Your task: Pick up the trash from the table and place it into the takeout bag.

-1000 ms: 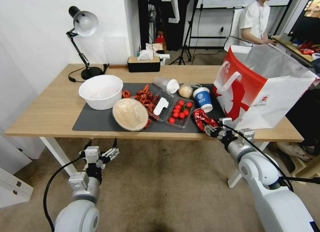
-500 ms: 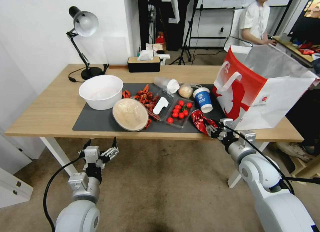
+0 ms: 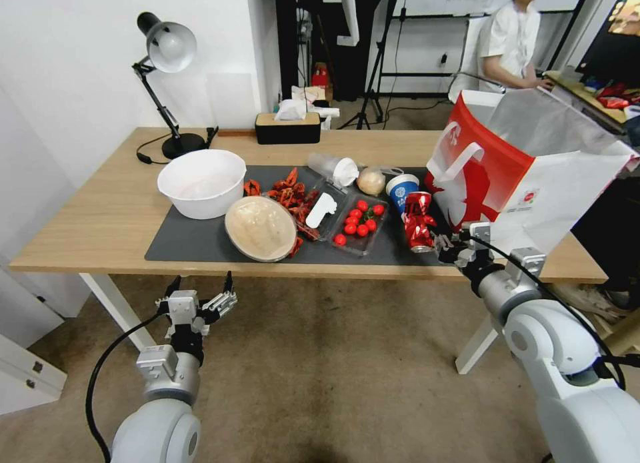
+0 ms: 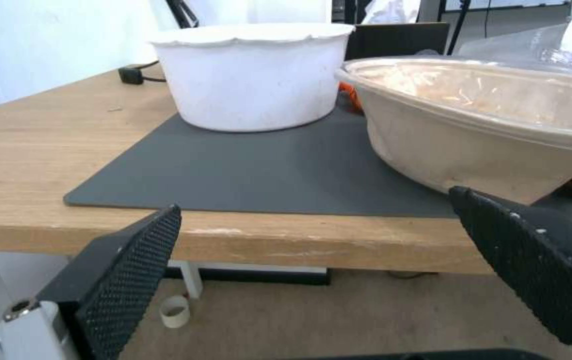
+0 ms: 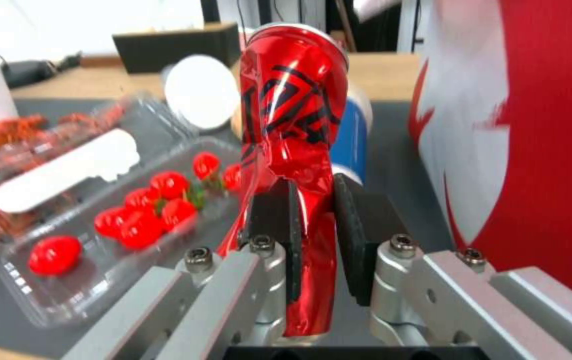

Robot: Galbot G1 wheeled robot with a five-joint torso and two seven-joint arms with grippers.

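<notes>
Right gripper [image 3: 441, 244] clenched on the crushed red drink can [image 3: 418, 221], long axis upright above the counter [image 3: 100, 216]; takeout bag [image 3: 527, 176] just to its right. Left gripper [image 3: 198, 302], fingers spread, idles below the counter edge.

The left gripper [image 4: 326, 235] hangs below the worktop [image 4: 46, 150] edge, its two black textured fingers [image 4: 133, 265] spread wide apart. Above them a dark grey mat [image 4: 253, 175] lies on the wood, carrying a big white bowl [image 4: 253, 75] and, just beside it, the round tan bowl [image 4: 486, 130].
</notes>
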